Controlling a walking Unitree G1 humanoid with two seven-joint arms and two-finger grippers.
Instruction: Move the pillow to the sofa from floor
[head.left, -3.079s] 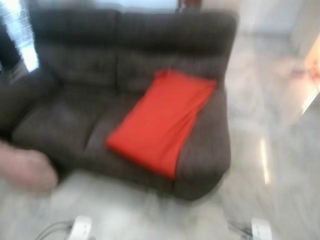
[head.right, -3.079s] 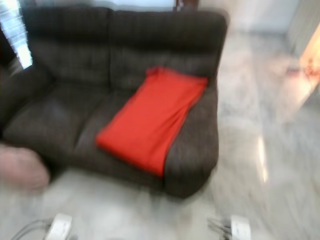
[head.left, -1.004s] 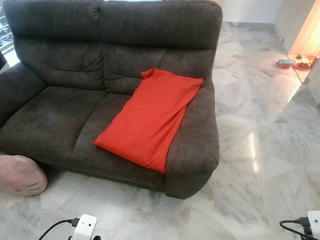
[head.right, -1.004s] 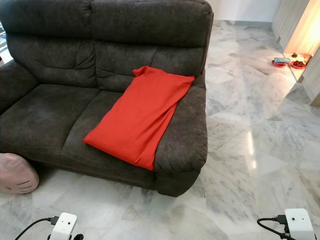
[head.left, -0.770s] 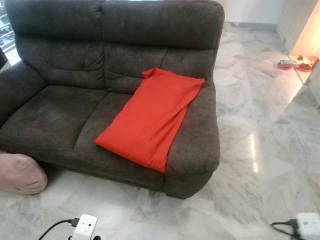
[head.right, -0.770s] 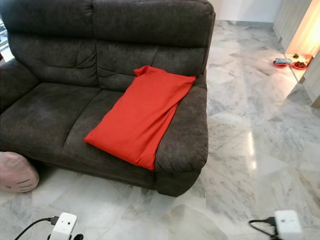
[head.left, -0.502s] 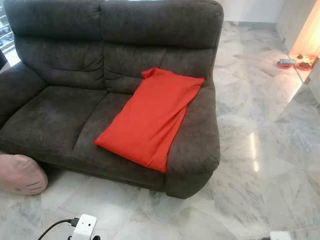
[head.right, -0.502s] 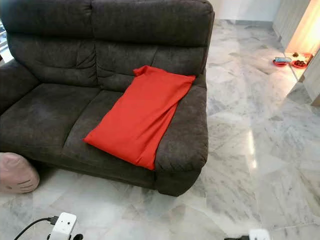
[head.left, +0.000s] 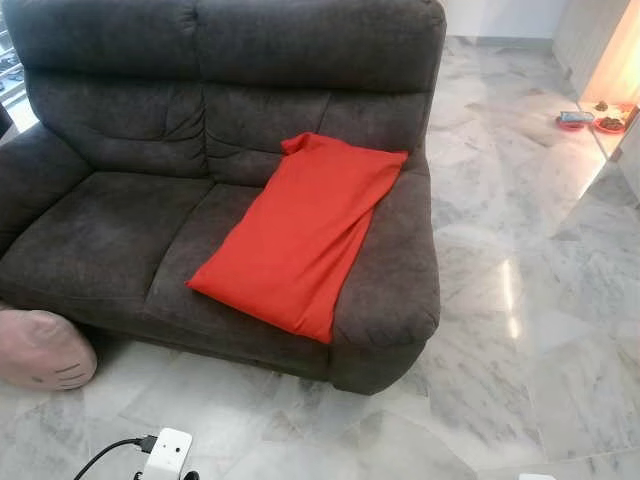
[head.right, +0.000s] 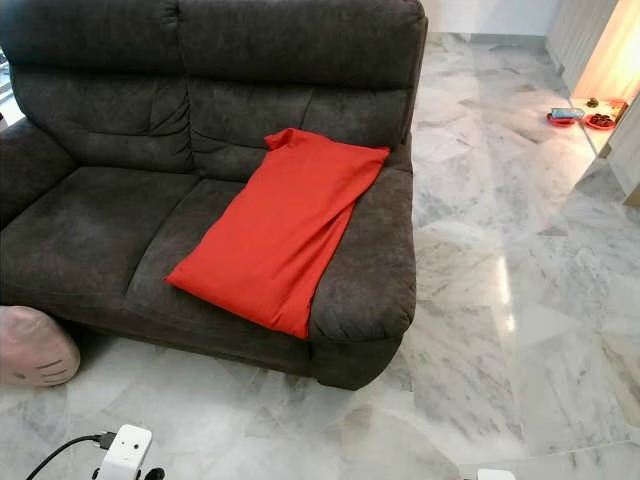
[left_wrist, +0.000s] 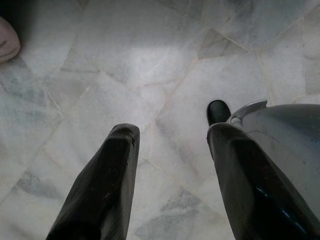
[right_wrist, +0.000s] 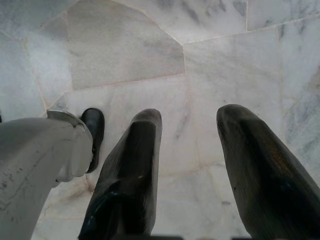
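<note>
A dark grey-brown, two-seat fabric sofa (head.left: 120, 215) stands on a pale grey-veined marble floor (head.left: 520, 330), with a bright red rectangular pillow (head.left: 300, 235) lying slantwise across its right-hand seat cushion, the upper end against the backrest and one long edge resting up on the right armrest. A second cushion, rounded and pale pink with a few short dark whisker-like lines (head.left: 42, 350), sits on the floor touching the sofa's front left corner. No brand, label or readable writing can be made out on any of them.

Far off on the floor at the upper right, small red dishes (head.left: 608, 123) stand beside a blue-grey object too small to identify. A white box-shaped unit with a black cable (head.left: 166, 453) shows at the lower edge of the head view.

Both arms hang down over bare marble. The left gripper (left_wrist: 170, 145) has its two long black fingers spread apart with nothing between them, an edge of the pink cushion at the corner of its wrist view; the right gripper (right_wrist: 187, 130) is likewise spread and empty.

Compared with a second ago, the sofa and both cushions lie as they did, while the white unit at the lower right has dropped almost out of view.
</note>
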